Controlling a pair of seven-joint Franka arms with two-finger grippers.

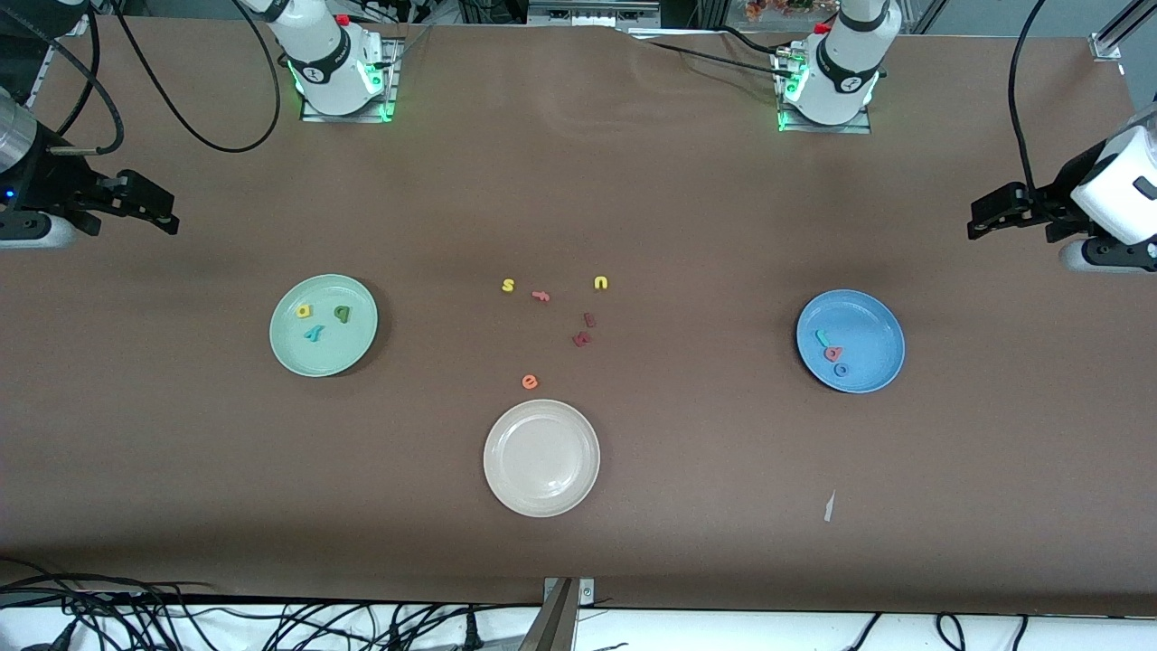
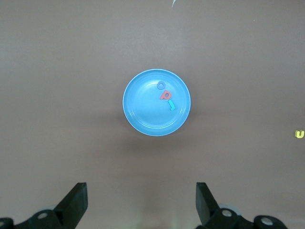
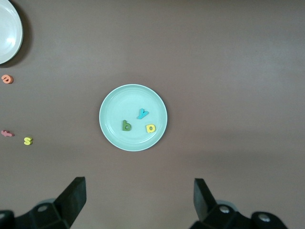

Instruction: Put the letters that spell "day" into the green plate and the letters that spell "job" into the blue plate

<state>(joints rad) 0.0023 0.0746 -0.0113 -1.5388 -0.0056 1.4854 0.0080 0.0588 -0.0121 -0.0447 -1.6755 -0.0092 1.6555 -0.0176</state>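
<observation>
The green plate lies toward the right arm's end of the table. In it are a yellow a, a dark green d and a teal y. The blue plate, toward the left arm's end, holds a teal j, a red b and a blue o. My right gripper hangs open and empty at the table's end. My left gripper hangs likewise at its own end, open and empty.
A cream-white plate lies nearest the front camera, midway between the two plates. Loose letters lie farther back in the middle: a yellow s, a yellow u, an orange e and three reddish letters. A paper scrap lies near the front edge.
</observation>
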